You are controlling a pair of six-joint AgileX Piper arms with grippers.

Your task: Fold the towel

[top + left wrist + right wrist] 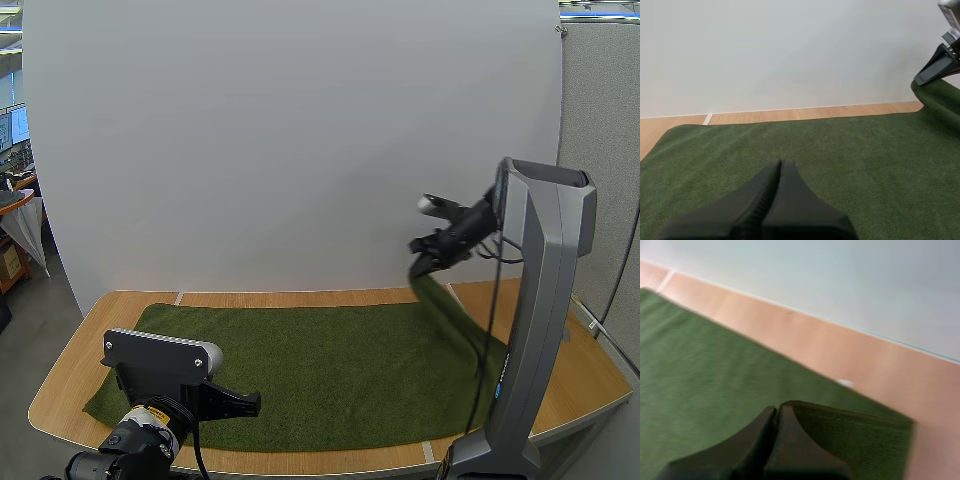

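My right gripper pinches the far right corner of the dark green pile towel, holding it high above the light wooden table. The rest lies spread flat. My left gripper, pressed together and empty, hovers over the near left edge. With only one corner held, I reckon the cloth may drag askew or slip free

Table: light brown wood with round corners. Bare wood shows along the back, the front and both ends.
Back strip: a thin white strip that lies flat on the wood near the back left. It runs in from the back edge.
Front strip: one more thin white strip, on the front edge.
White screen: big and plain. It stands up just behind the table.
Grey panel: stands to the right of the white screen.
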